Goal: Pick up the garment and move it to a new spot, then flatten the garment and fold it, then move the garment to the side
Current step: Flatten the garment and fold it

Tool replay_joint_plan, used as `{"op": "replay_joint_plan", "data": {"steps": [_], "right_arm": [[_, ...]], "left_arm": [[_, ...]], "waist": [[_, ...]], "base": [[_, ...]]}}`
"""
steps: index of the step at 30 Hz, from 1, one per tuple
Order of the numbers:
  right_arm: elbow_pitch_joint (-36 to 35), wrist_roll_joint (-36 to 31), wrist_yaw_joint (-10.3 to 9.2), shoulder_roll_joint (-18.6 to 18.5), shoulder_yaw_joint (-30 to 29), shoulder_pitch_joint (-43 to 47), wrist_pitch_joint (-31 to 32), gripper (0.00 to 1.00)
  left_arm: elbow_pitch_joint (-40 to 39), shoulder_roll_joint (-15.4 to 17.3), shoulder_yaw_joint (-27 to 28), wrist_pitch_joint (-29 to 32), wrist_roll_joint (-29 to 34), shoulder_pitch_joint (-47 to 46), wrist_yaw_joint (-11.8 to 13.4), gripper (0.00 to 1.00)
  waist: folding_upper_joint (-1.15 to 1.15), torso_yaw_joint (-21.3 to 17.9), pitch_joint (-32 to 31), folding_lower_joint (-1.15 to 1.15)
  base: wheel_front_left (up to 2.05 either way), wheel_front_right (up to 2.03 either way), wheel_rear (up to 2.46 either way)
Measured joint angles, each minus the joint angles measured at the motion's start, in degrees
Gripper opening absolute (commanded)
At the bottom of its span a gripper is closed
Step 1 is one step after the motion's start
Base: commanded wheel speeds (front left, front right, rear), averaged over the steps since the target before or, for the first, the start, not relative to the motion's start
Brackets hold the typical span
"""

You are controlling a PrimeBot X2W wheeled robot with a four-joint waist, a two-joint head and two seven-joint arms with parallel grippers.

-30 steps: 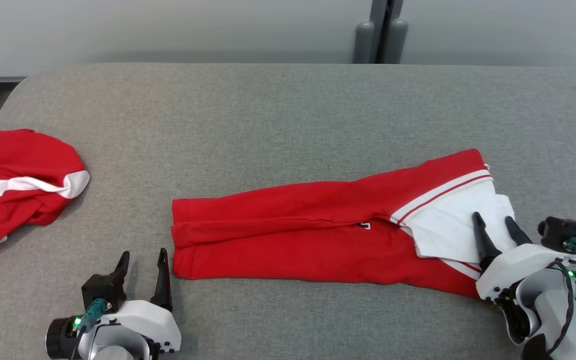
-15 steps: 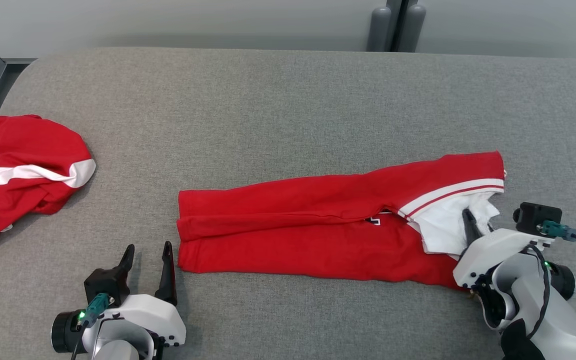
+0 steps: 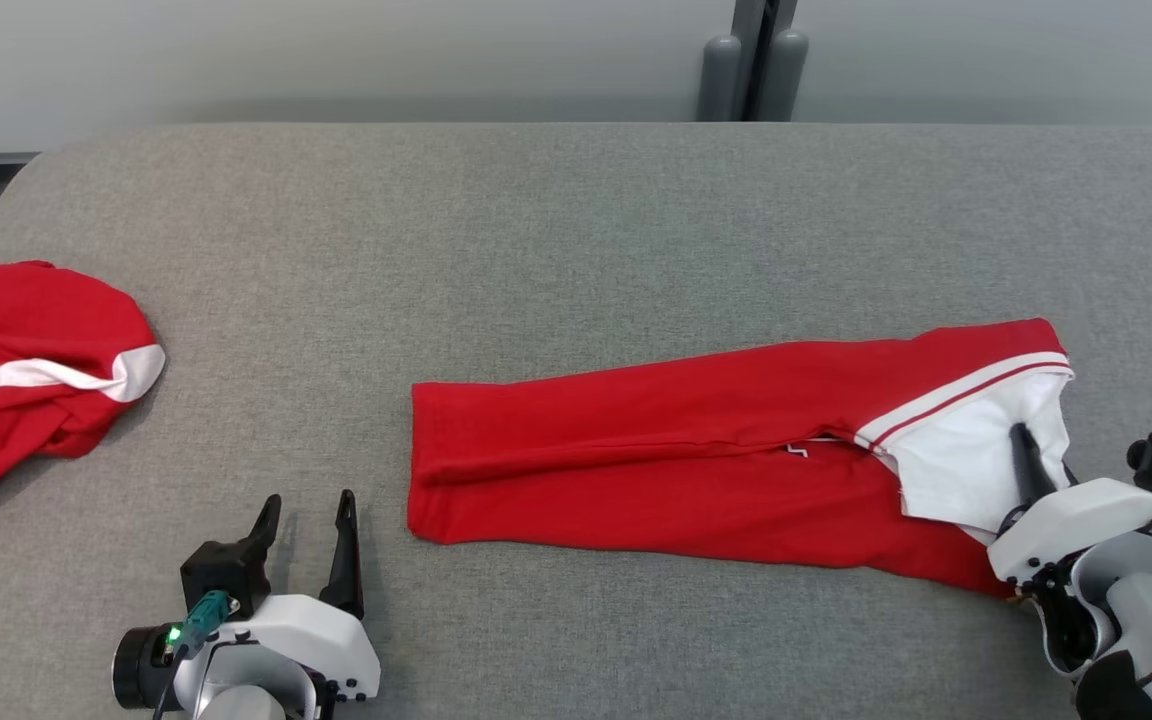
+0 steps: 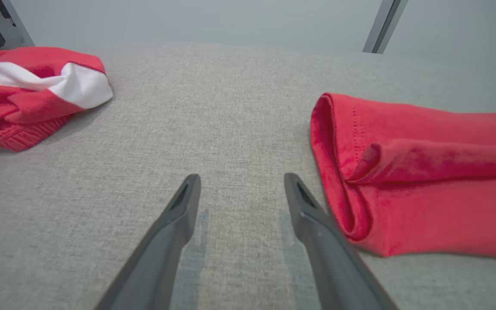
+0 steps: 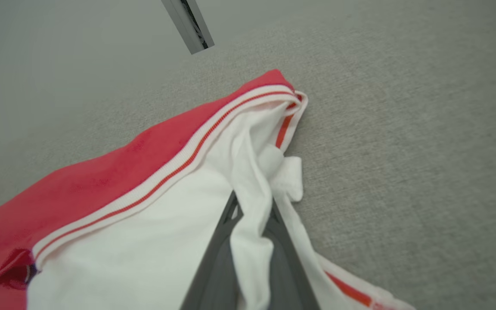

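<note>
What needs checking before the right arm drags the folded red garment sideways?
1. Right gripper shut on the white cloth panel of the folded red fabric garment: ok.
2. Grip catches every layer, not just the white one: cannot tell.
3. Fold holds, long layers stacked: ok; the panel bunches at the fingers.
4. Left gripper open on the grey fabric-covered table, beside the garment's left end and apart from it: ok.
5. Crumpled red-and-white garment at the table's left, well apart: ok.
</note>
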Motion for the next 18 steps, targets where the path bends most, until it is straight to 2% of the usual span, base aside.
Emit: {"op": "replay_joint_plan", "data": {"steps": [5,11,18], "right_arm": [[-2.86,0.33,-0.1,-1.11,-0.45,0.43,-0.53,0.0],[-9.21,2.42,-0.13,0.25,2.29,2.72,-0.73,0.0],[-17.56,5.44,-0.14,1.52,11.09,5.78,0.93,0.0]], "left_arm": [[0.24,-0.01,-0.6,0.0,-0.12,0.61,-0.08,1.0],[0.36,-0.02,-1.23,0.0,-0.51,0.82,-0.08,1.0],[0.53,-0.05,-2.94,0.0,-0.98,1.36,-0.33,1.0]], "waist": [[0.0,-1.73,-1.21,0.0],[0.0,-2.55,-2.32,0.0],[0.0,-0.87,-3.09,0.0]], "base": [[0.0,0.0,0.0],[0.0,0.0,0.0],[0.0,0.0,0.0]]}}
